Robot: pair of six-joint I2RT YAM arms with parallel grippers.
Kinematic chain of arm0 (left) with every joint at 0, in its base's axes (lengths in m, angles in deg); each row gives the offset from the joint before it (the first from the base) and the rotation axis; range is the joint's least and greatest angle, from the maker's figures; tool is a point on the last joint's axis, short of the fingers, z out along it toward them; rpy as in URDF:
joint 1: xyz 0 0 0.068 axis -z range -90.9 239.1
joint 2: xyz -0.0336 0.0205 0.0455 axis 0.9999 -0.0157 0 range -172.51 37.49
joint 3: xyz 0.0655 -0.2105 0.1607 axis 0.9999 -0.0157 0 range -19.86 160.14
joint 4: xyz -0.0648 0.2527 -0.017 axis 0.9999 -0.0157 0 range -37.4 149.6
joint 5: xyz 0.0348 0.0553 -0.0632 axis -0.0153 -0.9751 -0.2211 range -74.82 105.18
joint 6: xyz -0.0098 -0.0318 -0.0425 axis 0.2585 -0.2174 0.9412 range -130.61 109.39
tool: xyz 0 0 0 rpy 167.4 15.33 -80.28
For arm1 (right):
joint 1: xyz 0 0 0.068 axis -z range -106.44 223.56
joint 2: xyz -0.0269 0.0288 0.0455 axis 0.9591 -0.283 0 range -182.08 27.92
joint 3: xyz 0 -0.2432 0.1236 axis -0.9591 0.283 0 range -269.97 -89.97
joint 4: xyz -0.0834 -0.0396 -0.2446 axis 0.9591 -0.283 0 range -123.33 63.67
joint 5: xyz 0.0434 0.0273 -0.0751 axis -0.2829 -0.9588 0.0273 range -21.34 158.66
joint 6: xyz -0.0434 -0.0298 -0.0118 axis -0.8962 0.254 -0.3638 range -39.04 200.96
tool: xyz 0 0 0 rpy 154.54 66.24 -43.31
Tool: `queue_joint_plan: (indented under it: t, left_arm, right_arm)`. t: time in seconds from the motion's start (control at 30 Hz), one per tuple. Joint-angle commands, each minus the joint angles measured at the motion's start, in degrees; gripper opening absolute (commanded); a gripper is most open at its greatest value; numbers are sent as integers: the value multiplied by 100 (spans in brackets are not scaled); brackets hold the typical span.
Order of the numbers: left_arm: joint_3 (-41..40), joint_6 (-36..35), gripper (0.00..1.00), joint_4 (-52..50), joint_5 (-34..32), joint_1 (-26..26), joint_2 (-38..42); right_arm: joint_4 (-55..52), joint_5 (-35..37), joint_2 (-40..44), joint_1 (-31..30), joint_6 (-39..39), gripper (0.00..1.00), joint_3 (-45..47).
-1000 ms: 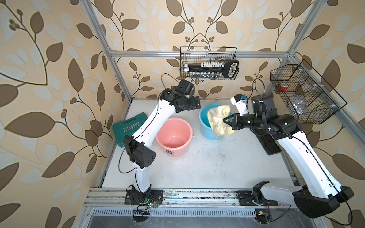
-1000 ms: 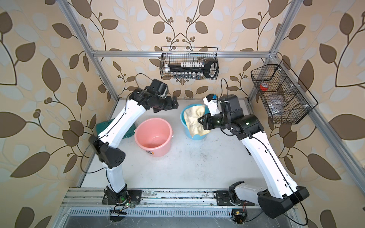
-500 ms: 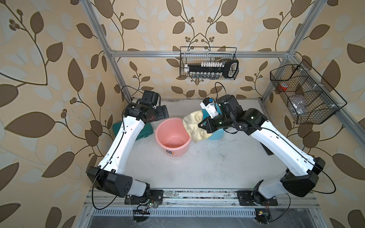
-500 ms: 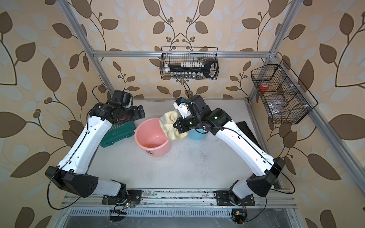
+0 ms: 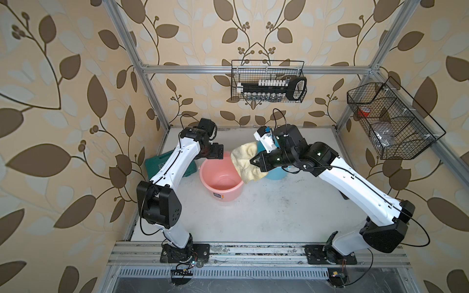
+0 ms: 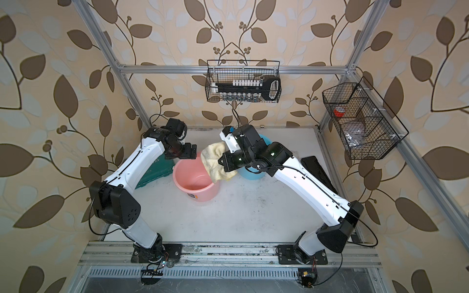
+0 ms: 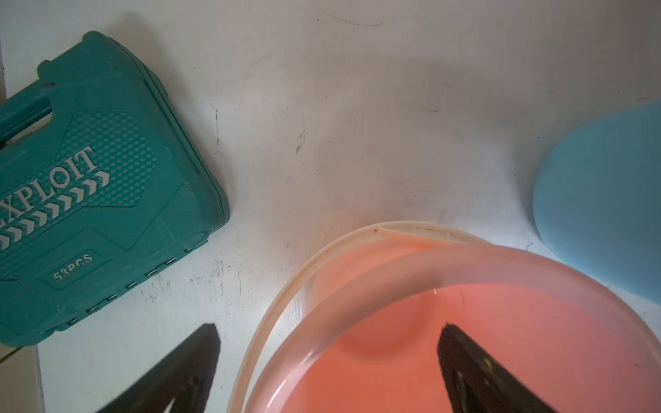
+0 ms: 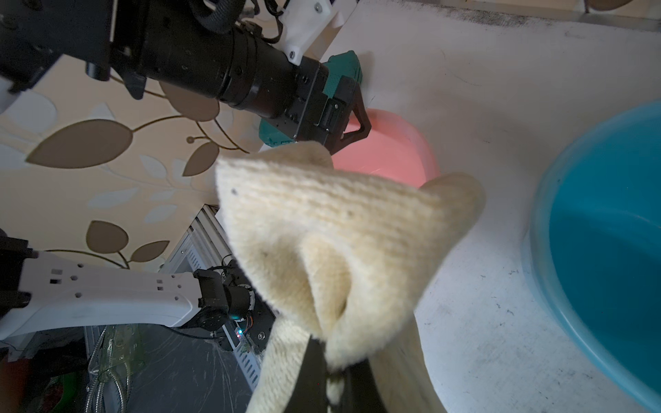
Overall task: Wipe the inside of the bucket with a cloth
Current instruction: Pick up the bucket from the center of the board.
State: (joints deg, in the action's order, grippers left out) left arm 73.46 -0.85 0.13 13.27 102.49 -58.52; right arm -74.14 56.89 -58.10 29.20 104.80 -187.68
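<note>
Since half a second ago: left arm swung in toward pink bucket (image 5: 229, 196). Left jaws apart, one finger (image 7: 475, 368) over bucket mouth, other outside rim. Right jaws clamped on cloth (image 5: 247, 165), which was above blue bucket (image 5: 275, 175) a second back. Cloth now hangs in air at pink bucket's rim, on blue-bucket side. Green tool case (image 5: 154, 165) partly hidden behind left arm. Scuffed white surface (image 5: 266, 210). Wire baskets (image 5: 267, 81) on leaf-papered walls.
</note>
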Motion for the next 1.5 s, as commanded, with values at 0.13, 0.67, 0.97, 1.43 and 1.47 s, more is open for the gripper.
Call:
queue_joint_plan:
  t: [0.13,0.67,0.97,1.43,1.47]
  left_arm:
    - [248,-379,85,19,262,-56,-247]
    - [365,-355,49,-136,276,-56,-604]
    - [180,-274,32,-200,251,-56,-470]
    - [-104,-84,0,-243,270,-56,-327]
    - [-97,-65,0,-258,263,-56,-322]
  right_arm:
    - [-70,251,173,-27,27,0,184]
    - [-216,406,69,-22,0,0,270]
    - [-274,450,-55,-16,-31,0,167]
    - [-650,1302,-193,79,-184,0,-266]
    - [-707,1293,-303,97,-236,0,-428]
